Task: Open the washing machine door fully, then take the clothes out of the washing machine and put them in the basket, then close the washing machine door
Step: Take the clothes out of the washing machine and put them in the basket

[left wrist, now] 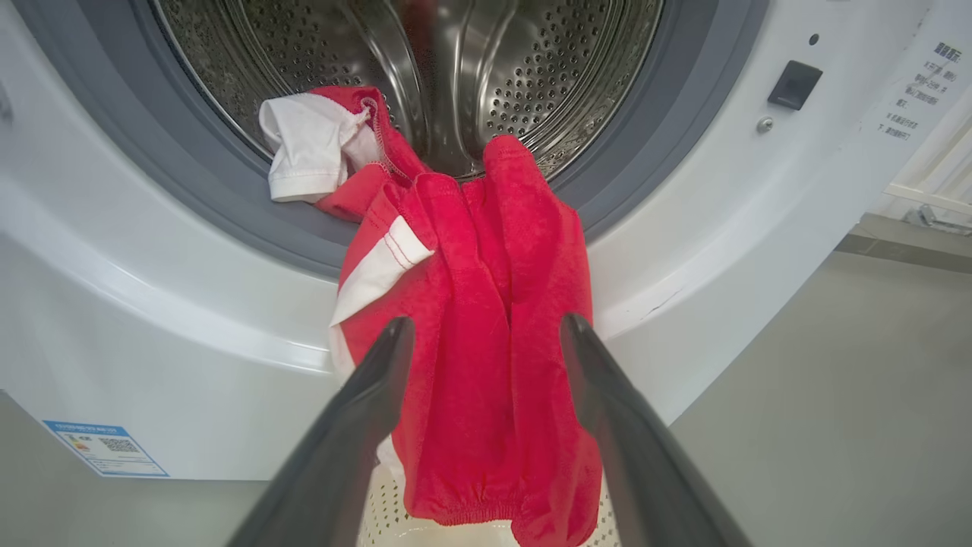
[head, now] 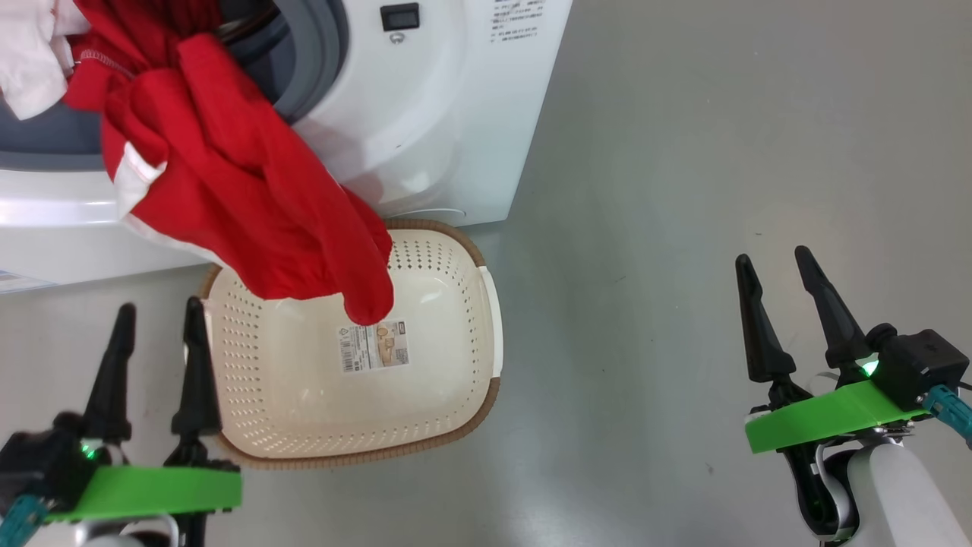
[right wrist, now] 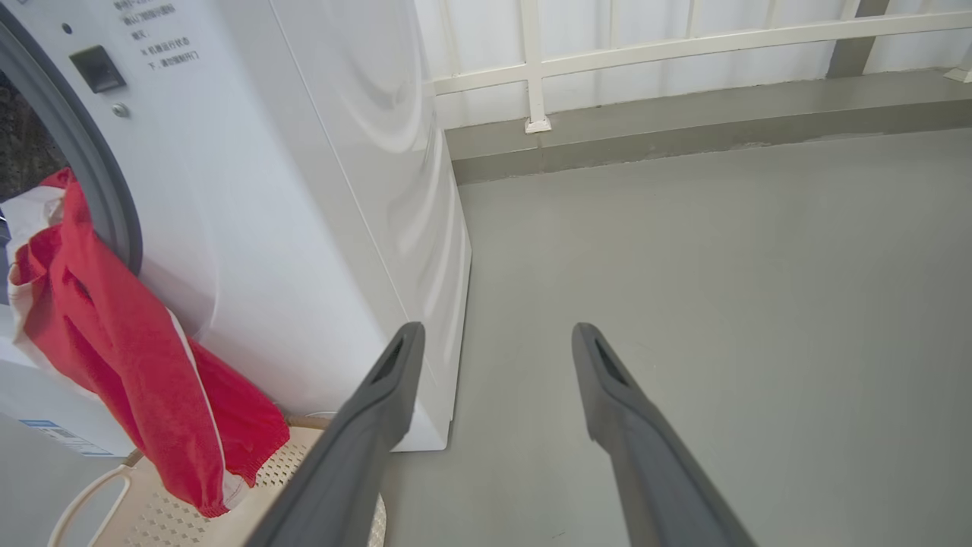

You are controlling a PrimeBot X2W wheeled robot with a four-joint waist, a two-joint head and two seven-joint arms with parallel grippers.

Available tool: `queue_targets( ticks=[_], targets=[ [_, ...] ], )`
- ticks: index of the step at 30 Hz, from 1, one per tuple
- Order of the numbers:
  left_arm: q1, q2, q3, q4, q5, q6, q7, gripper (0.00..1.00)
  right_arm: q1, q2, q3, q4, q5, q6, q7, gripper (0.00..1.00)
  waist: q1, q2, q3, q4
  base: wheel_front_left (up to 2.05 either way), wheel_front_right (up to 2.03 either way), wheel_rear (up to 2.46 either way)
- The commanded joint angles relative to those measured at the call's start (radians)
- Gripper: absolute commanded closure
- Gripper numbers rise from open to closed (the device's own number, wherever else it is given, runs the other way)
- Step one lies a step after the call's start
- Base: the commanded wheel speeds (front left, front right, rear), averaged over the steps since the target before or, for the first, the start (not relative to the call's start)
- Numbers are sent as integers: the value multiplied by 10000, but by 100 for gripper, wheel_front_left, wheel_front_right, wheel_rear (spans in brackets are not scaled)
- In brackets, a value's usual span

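Observation:
The red clothes (head: pixel 228 175) hang out of the washing machine (head: pixel 440 114) mouth, over the grey gasket, their lower end dangling into the cream basket (head: pixel 463 410) on the floor below. A white cloth piece (left wrist: pixel 304 148) lies at the drum's lip beside them. The washing machine door is out of view. My left gripper (head: pixel 156 319) is open at the basket's left edge, nothing between its fingers; in the left wrist view the red clothes (left wrist: pixel 486 319) hang beyond them. My right gripper (head: pixel 774 270) is open over bare floor, far right of the basket.
Grey floor (head: pixel 683 190) stretches to the right of the machine. A white railing on a low kerb (right wrist: pixel 683 114) runs behind it. A blue label (left wrist: pixel 102 448) sits low on the machine's front.

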Motion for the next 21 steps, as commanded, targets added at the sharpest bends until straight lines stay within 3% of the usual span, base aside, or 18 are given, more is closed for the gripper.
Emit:
queue_targets(
  ticks=[1,21],
  targets=[
    [317,116,414,-429,73,-56,-49,0,191,-22,185,-214,-72,48,-63,0,0,-1,1,1,0,0,0],
    [591,22,609,-883,-55,-56,-49,0,231,-22,150,-219,-89,48,-63,0,0,-1,-43,24,0,0,0]
  ],
)
